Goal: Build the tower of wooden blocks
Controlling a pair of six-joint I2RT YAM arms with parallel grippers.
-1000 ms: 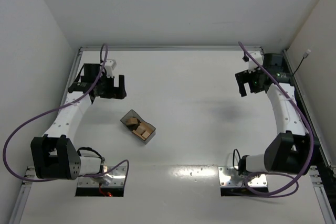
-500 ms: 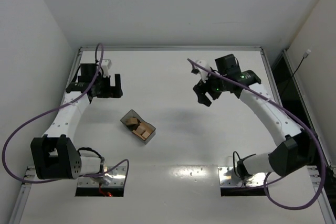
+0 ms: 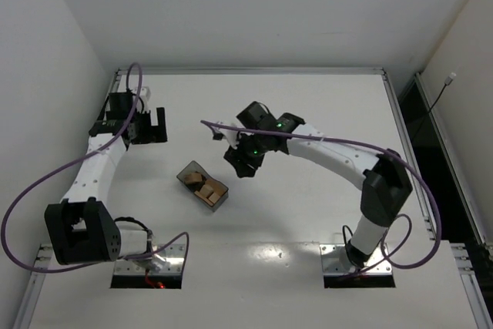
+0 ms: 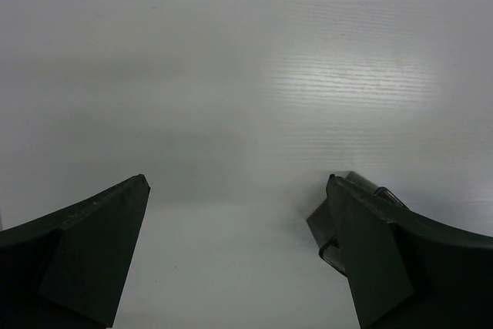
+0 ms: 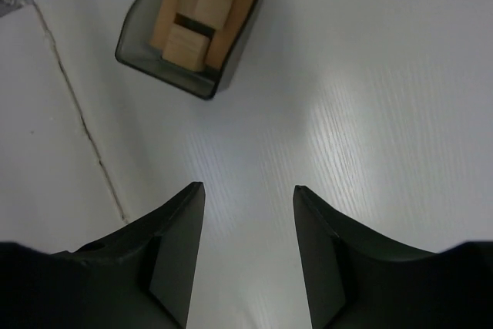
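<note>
Evidently no tower stands yet: the wood blocks (image 5: 196,13), light tan and dark brown, all lie heaped inside the translucent grey bin (image 3: 189,173), which sits left of centre on the surface (image 3: 308,98). The right tool (image 5: 248,190) hangs over bare surface near the bin, released and empty, with the bin's near end ahead of its fingers in the right wrist view. The left tool (image 3: 158,125) is well apart from the bin, toward the far left edge, spread wide and holding nothing. The chief hazard is probably the pick itself. The blocks are packed against one another and against the bin walls, and each is much smaller than the tool, so a finger descending into the heap may land on a block or on the rim instead of beside the chosen piece. Such contact would likely tip or slide the bin, which looks light and unanchored, or wedge two blocks between the fingers at once. A second risk is that the arms foul each other if both converge on the bin.
</note>
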